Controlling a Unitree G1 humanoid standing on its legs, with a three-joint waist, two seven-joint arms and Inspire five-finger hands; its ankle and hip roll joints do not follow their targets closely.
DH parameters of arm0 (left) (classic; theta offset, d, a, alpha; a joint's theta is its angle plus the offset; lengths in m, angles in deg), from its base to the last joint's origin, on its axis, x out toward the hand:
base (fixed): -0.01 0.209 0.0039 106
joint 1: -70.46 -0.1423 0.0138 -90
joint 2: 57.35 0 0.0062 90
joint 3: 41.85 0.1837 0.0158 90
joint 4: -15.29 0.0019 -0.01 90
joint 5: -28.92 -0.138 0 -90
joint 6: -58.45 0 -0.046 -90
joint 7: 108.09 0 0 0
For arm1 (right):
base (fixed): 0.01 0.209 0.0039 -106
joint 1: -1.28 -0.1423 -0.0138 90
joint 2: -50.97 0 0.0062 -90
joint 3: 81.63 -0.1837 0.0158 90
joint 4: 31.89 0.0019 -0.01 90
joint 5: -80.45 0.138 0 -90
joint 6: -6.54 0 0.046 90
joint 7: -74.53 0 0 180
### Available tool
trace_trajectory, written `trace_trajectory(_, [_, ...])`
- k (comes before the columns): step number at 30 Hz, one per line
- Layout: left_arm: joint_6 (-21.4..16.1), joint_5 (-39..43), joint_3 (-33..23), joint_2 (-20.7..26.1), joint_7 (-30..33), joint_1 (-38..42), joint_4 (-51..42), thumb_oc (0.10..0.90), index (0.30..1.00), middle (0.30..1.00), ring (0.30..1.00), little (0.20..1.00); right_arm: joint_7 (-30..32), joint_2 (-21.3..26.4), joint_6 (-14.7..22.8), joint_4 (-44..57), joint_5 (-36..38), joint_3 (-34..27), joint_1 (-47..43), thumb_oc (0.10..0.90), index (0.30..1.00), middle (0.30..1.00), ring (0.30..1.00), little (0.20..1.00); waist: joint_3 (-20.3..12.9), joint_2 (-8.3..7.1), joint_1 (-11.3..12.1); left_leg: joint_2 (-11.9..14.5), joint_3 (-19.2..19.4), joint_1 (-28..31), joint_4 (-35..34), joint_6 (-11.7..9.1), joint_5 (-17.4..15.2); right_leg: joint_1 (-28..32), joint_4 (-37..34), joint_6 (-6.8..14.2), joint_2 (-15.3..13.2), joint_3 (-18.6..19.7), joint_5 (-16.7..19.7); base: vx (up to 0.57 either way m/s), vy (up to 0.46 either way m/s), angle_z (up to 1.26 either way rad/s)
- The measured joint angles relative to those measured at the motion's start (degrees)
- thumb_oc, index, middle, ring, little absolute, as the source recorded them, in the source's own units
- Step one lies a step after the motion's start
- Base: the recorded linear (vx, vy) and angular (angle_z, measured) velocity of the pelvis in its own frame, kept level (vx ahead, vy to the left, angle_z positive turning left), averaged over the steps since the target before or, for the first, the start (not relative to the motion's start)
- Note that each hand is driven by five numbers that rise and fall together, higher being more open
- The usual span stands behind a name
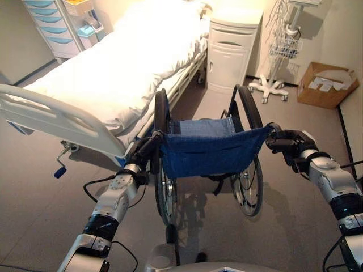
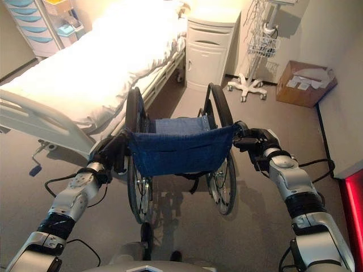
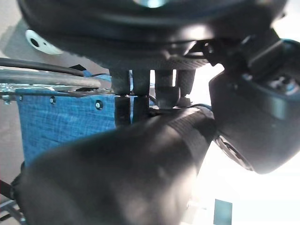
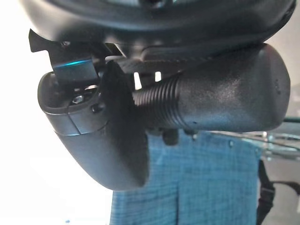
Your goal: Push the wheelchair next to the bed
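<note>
A wheelchair [image 1: 211, 148] with a blue fabric back and large spoked wheels stands in front of me, its left wheel close to the side of the bed [image 1: 113, 68]. My left hand [image 1: 148, 146] is curled round the wheelchair's left push handle [image 3: 117, 183]. My right hand [image 1: 286, 143] is curled round the right push handle [image 4: 220, 101]. The bed has a white mattress and a pale footboard [image 1: 51, 119] at the near left.
A white bedside cabinet [image 1: 231, 48] stands beyond the wheelchair at the bed's head. A wheeled stand with a wire basket [image 1: 281, 51] and a cardboard box [image 1: 327, 84] sit at the back right. A drawer trolley [image 1: 54, 25] is at the back left.
</note>
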Motion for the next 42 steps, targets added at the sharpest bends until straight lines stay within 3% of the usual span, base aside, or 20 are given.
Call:
trace_trajectory(3, [-0.1, 0.0, -0.8, 0.6, -0.5, -0.4, 0.0, 0.400, 0.300, 0.300, 0.300, 0.300, 0.0, -1.0, 0.0, 0.5, 0.2, -0.2, 0.6, 0.400, 0.300, 0.300, 0.300, 0.300, -1.2, 0.07, 0.6, -0.4, 1.6, -0.5, 2.4, 0.3, -0.2, 1.8, 0.0, 0.4, 0.1, 1.7, -1.7, 0.33, 0.134, -0.30])
trace_trajectory(7, [-0.3, -0.1, 0.2, 0.4, -0.8, 1.7, 0.2, 0.400, 0.300, 0.300, 0.300, 0.300, 0.0, -1.0, 0.3, 0.6, 0.2, -2.2, 1.7, 0.400, 0.300, 0.300, 0.300, 0.300, -1.8, -0.59, 0.4, -2.9, 2.6, 1.0, 2.7, 5.7, 3.2, 2.6, 1.6, 3.6, -2.2, 1.5, -4.9, 0.28, 0.142, -0.07])
trace_trajectory(8, [-0.3, -0.1, 0.7, 0.4, -0.7, 2.0, 0.4, 0.400, 0.300, 0.300, 0.300, 0.300, 0.0, -0.8, 0.3, 0.5, 0.2, -2.3, 1.9, 0.400, 0.300, 0.300, 0.300, 0.300, -1.8, -0.69, 0.4, -3.3, 2.7, 1.7, 2.5, 6.4, 3.4, 2.4, 3.2, 4.4, -3.1, 1.2, -6.2, 0.25, 0.152, -0.22])
trace_trajectory(9, [-0.3, -0.1, 1.0, 0.2, -0.7, 2.2, 0.6, 0.400, 0.300, 0.300, 0.300, 0.300, 0.0, -0.8, 0.7, 0.5, 0.1, -2.4, 2.3, 0.400, 0.300, 0.300, 0.300, 0.300, -1.8, -0.78, 0.3, -4.6, 2.8, 3.0, 2.4, 9.3, 2.2, 2.1, 6.0, 6.0, -4.7, 1.0, -7.8, 0.20, 0.142, -0.20])
trace_trajectory(10, [-0.2, -0.2, 1.2, 0.1, -0.7, 2.3, 0.7, 0.400, 0.300, 0.300, 0.300, 0.300, 0.0, -0.7, 0.9, 0.5, 0.0, -2.6, 2.7, 0.400, 0.300, 0.300, 0.300, 0.300, -1.7, -0.63, 0.2, -5.0, 2.7, 3.5, 1.9, 10.1, 2.1, 1.8, 8.0, 7.0, -5.2, 0.9, -8.6, 0.25, 0.200, -0.17])
trace_trajectory(11, [-0.2, -0.2, 1.4, 0.1, -0.7, 2.4, 0.7, 0.400, 0.300, 0.300, 0.300, 0.300, 0.0, -0.9, 1.4, 0.5, -0.1, -2.8, 3.3, 0.400, 0.300, 0.300, 0.300, 0.300, -1.7, -0.52, -0.4, -5.7, 2.8, 4.6, 1.8, 12.5, 0.9, 0.6, 12.6, 8.7, -6.3, 0.6, -9.7, 0.27, 0.228, -0.04])
trace_trajectory(13, [0.0, -1.2, 1.9, 0.0, -0.8, 2.7, 0.9, 0.400, 0.300, 0.300, 0.300, 0.300, 0.0, -1.8, 2.3, 1.2, -0.2, -4.5, 6.0, 0.400, 0.300, 0.300, 0.300, 0.300, -1.5, -0.03, -1.7, -6.0, 2.5, 7.9, -0.1, 13.5, 0.1, -5.1, 28.7, 9.4, -8.5, -1.1, -11.3, 0.25, 0.210, -0.01])
trace_trajectory(14, [0.0, -1.3, 1.9, 0.1, -0.9, 2.7, 0.9, 0.400, 0.300, 0.300, 0.300, 0.300, 0.0, -2.0, 2.4, 1.9, -0.2, -4.6, 7.0, 0.400, 0.300, 0.300, 0.300, 0.300, -1.6, -0.18, -2.0, -6.5, 2.2, 9.0, -0.2, 14.4, -0.6, -6.8, 33.3, 9.4, -10.3, -1.8, -11.2, 0.27, 0.163, -0.03])
trace_trajectory(16, [0.2, -1.5, 2.1, 0.0, -0.9, 2.8, 1.5, 0.400, 0.300, 0.300, 0.300, 0.300, 0.2, -2.2, 2.3, 3.5, -0.2, -5.4, 9.0, 0.400, 0.300, 0.300, 0.300, 0.300, -1.8, -0.89, -3.0, -8.5, 0.6, 10.9, 0.3, 16.0, -2.4, -9.8, 42.8, 10.2, -16.2, -1.9, -10.6, 0.21, 0.121, 0.01])
trace_trajectory(17, [0.2, -1.9, 2.2, -0.1, -0.9, 2.8, 2.0, 0.400, 0.300, 0.300, 0.300, 0.300, 0.3, -2.8, 2.3, 4.1, -0.2, -6.0, 9.9, 0.400, 0.300, 0.300, 0.300, 0.300, -1.7, -0.64, -4.0, -9.1, -0.3, 12.1, 0.1, 16.1, -2.5, -11.4, 47.1, 10.8, -18.9, -1.8, -10.6, 0.18, 0.069, 0.06])
trace_trajectory(20, [0.2, -2.4, 2.1, 0.3, -0.8, 3.9, 2.8, 0.400, 0.300, 0.300, 0.300, 0.300, 1.1, -4.0, 2.3, 4.8, -0.2, -6.3, 10.5, 0.400, 0.300, 0.300, 0.300, 0.300, -1.5, -0.06, -4.3, -8.8, -2.1, 13.5, -0.4, 16.0, -3.1, -14.7, 43.9, 11.0, -21.5, -2.5, -10.5, 0.17, -0.044, -0.13])
trace_trajectory(22, [0.2, -2.4, 1.1, 0.5, -0.6, 3.9, 3.1, 0.400, 0.300, 0.300, 0.300, 0.300, 1.2, -5.0, 2.3, 5.0, -0.2, -6.1, 9.8, 0.400, 0.300, 0.300, 0.300, 0.300, -1.2, 1.10, -4.1, -7.9, -3.7, 14.7, -1.5, 15.6, -3.3, -16.3, 32.5, 11.5, -19.7, -3.9, -9.9, 0.13, -0.104, -0.34])
trace_trajectory(24, [0.2, -2.4, 0.7, 0.7, -0.4, 3.9, 3.3, 0.400, 0.300, 0.300, 0.300, 0.300, 1.2, -5.2, 2.3, 5.2, -0.1, -6.0, 9.5, 0.400, 0.300, 0.300, 0.300, 0.300, -1.1, 1.49, -4.6, -7.9, -5.1, 15.4, -2.2, 14.8, -3.9, -18.7, 26.2, 13.7, -17.4, -4.1, -8.4, 0.13, -0.119, -0.09])
trace_trajectory(25, [-0.1, -2.4, 0.4, 0.7, -0.1, 3.9, 3.3, 0.400, 0.300, 0.300, 0.300, 0.300, 1.2, -5.3, 2.3, 5.5, 0.0, -6.0, 9.2, 0.400, 0.300, 0.300, 0.300, 0.300, -1.0, 1.88, -5.0, -7.5, -6.4, 15.4, -2.4, 14.7, -4.0, -20.6, 21.5, 15.7, -15.1, -3.2, -6.9, 0.16, -0.129, 0.14])
trace_trajectory(28, [-0.2, -2.4, 0.4, 0.5, 0.1, 3.9, 3.3, 0.400, 0.300, 0.300, 0.300, 0.300, 1.2, -5.1, 2.3, 6.1, 0.4, -6.2, 9.3, 0.400, 0.300, 0.300, 0.300, 0.300, -1.0, 1.82, -7.0, -7.8, -8.8, 15.8, -2.9, 14.6, -4.5, -25.3, 15.9, 16.2, -12.2, -3.0, -0.4, 0.21, -0.124, 0.47])
trace_trajectory(31, [-0.4, -2.4, 0.6, 0.5, 0.1, 3.9, 3.5, 0.400, 0.300, 0.300, 0.300, 0.300, 1.2, -4.6, 2.3, 7.3, 0.3, -6.7, 9.6, 0.400, 0.300, 0.300, 0.300, 0.300, -0.9, 0.82, -8.8, -9.4, -11.8, 17.9, -4.0, 14.3, -4.9, -26.5, 9.4, 17.0, -13.4, -3.1, 3.6, 0.23, -0.170, 0.51])
trace_trajectory(34, [-0.4, -2.6, 0.6, 0.3, -0.1, 3.5, 3.4, 0.400, 0.300, 0.300, 0.300, 0.300, 1.1, -4.3, 2.3, 8.5, 0.2, -7.3, 10.6, 0.400, 0.300, 0.300, 0.300, 0.300, -0.9, 0.20, -8.7, -9.3, -13.7, 19.7, -3.8, 13.2, -6.6, -24.7, 9.2, 17.4, -14.5, -3.0, 3.9, 0.22, -0.221, 0.30])
trace_trajectory(38, [-0.3, -3.7, 0.0, 0.4, -0.1, 3.3, 3.0, 0.400, 0.300, 0.300, 0.300, 0.300, 1.0, -4.6, 2.2, 8.7, 0.1, -7.7, 10.3, 0.400, 0.300, 0.300, 0.300, 0.300, -1.2, -0.37, -8.8, -6.9, -13.8, 20.4, -1.2, 10.4, -9.7, -22.5, 10.3, 14.6, -13.2, -3.7, 7.5, 0.23, -0.239, 0.37])
trace_trajectory(40, [-0.4, -4.1, -0.1, 0.4, -0.3, 3.4, 3.1, 0.400, 0.300, 0.300, 0.300, 0.300, 1.0, -4.4, 2.1, 8.8, 0.3, -7.7, 10.2, 0.400, 0.300, 0.300, 0.300, 0.300, -1.3, -0.48, -9.1, -5.2, -10.4, 20.5, 0.6, 8.8, -11.3, -22.3, 12.3, 12.8, -12.1, -3.5, 8.4, 0.20, -0.227, 0.37])
trace_trajectory(42, [-0.4, -4.1, -0.5, 0.6, -0.1, 3.6, 5.0, 0.400, 0.300, 0.300, 0.300, 0.300, 1.6, -6.1, 2.0, 7.9, 0.5, -6.7, 9.8, 0.400, 0.300, 0.300, 0.300, 0.300, -1.2, -0.47, -10.3, -3.1, -6.9, 20.8, 5.6, 6.4, -13.1, -19.5, 12.0, 9.4, -10.6, -4.9, 6.9, 0.16, -0.245, 0.26])
